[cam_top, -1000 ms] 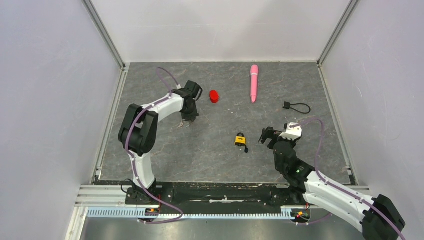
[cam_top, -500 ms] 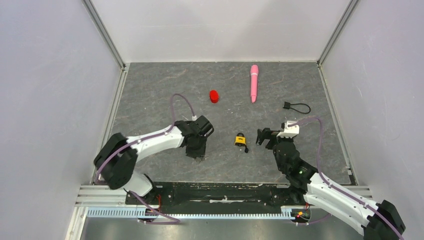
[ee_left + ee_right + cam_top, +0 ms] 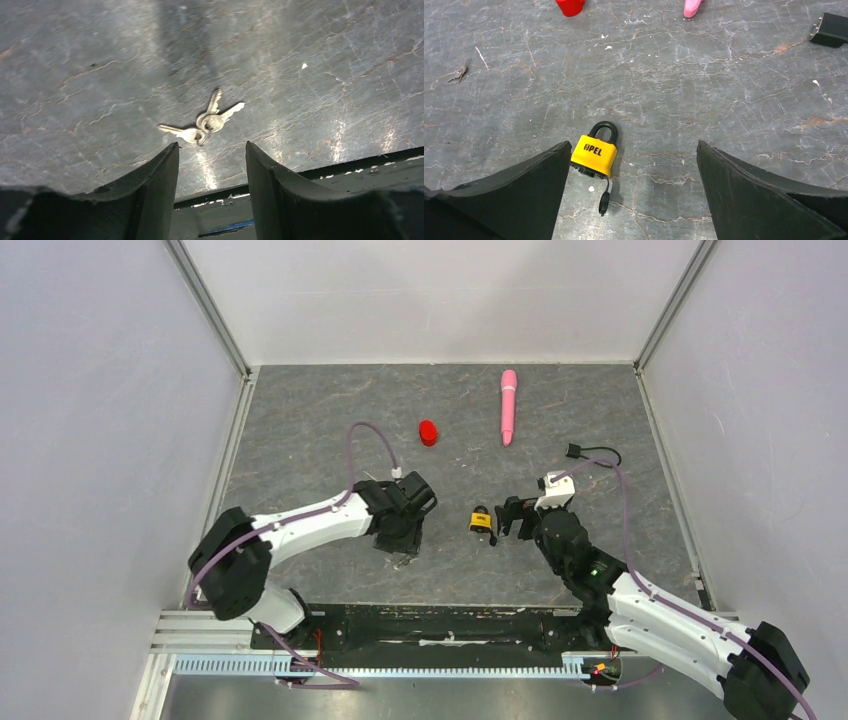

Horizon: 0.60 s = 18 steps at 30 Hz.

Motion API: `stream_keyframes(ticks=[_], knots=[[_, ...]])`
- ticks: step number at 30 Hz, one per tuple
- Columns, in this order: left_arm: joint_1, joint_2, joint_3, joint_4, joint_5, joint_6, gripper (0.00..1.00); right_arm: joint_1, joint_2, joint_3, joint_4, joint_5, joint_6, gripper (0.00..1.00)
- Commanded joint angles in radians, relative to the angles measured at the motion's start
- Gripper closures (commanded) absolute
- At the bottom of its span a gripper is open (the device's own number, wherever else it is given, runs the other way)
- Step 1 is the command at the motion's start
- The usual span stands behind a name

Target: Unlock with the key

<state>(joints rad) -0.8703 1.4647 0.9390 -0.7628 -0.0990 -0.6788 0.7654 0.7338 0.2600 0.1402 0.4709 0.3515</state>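
Since the keys point(image 3: 202, 125) lie flat on the desk point(image 3: 75, 60) with no finger touching them, the unlocking has hardly begun. They are a small silvery bunch joined on a ring. In the left wrist view they sit just beyond the gap of the left pincer point(image 3: 210, 149), whose fingers stand moderately apart with nothing between them. That pincer hovers low over the near part of the desk and lines up on the bunch, so I judge the step in hand to be picking up a key.

The yellow padlock point(image 3: 594, 156) lies flat near the middle of the desk, well apart from the keys. Its black shackle looks seated in the body, and a small black flap hangs off its lower end. The right pincer point(image 3: 632, 147) is spread wide and holds nothing. The padlock lies close beside one of its fingers, though I cannot tell whether they touch.

Nothing of the task is done yet, as far as these views show. What remains is to grip one key, steady the padlock, bring the key to the keyhole, push it in, turn it and free the shackle
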Motion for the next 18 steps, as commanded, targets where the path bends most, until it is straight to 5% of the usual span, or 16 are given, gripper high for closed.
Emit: stream_keyframes(ticks=[1, 13, 18], knots=[[-0.050, 0.089, 0.075, 0.007, -0.008, 0.094, 0.44, 0.000, -0.011, 0.031, 0.008, -0.028, -0.023, 0.02], [-0.095, 0.263, 0.116, -0.030, -0.021, 0.201, 0.52, 0.001, -0.017, 0.019, 0.017, -0.030, -0.016, 0.02], [-0.098, 0.292, 0.118, -0.032, -0.013, 0.204, 0.69, 0.000, -0.028, 0.018, 0.012, -0.025, -0.009, 0.02]])
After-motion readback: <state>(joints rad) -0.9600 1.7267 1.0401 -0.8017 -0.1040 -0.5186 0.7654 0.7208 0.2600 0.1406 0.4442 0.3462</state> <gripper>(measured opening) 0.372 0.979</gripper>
